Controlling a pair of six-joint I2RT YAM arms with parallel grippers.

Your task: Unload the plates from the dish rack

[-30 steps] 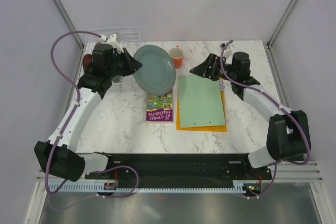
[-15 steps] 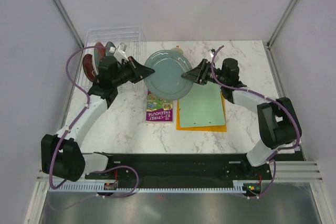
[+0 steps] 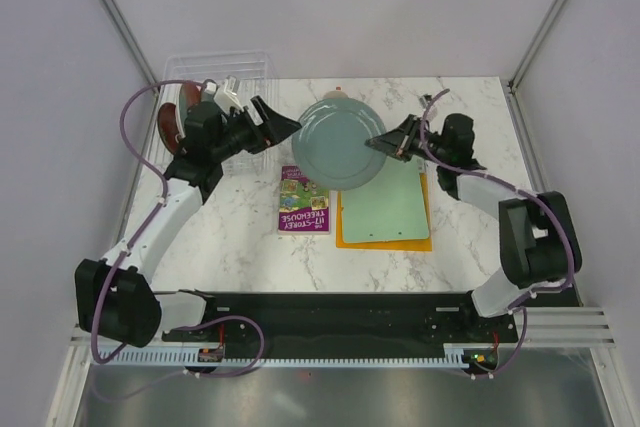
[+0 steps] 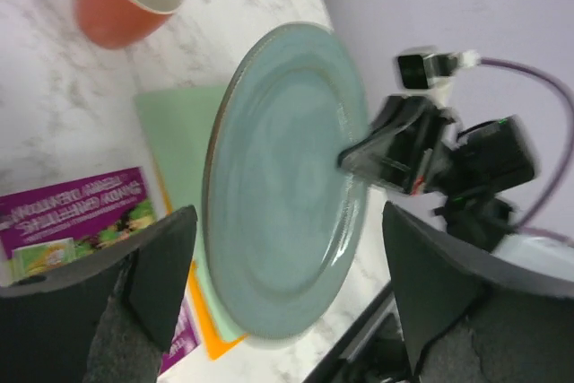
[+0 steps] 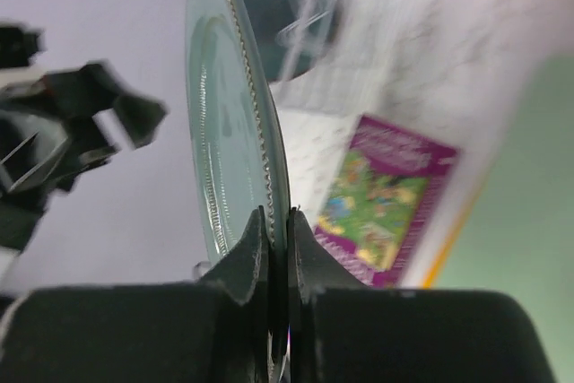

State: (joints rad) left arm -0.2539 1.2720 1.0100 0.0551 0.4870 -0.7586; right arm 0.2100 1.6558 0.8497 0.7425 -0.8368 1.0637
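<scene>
While your right jaws clenched the grey-green plate (image 3: 343, 142) mid-frame, left jaws released, a red plate (image 3: 168, 123) sat in the dish rack (image 3: 215, 65) upper left.

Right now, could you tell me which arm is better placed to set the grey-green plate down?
The right arm: its gripper is shut on the rim of the plate, while the left gripper stands open and is not gripping it.

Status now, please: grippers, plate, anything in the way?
Left gripper open. Right gripper shut on grey-green plate rim, plate off table. Green board, booklet on table.
</scene>
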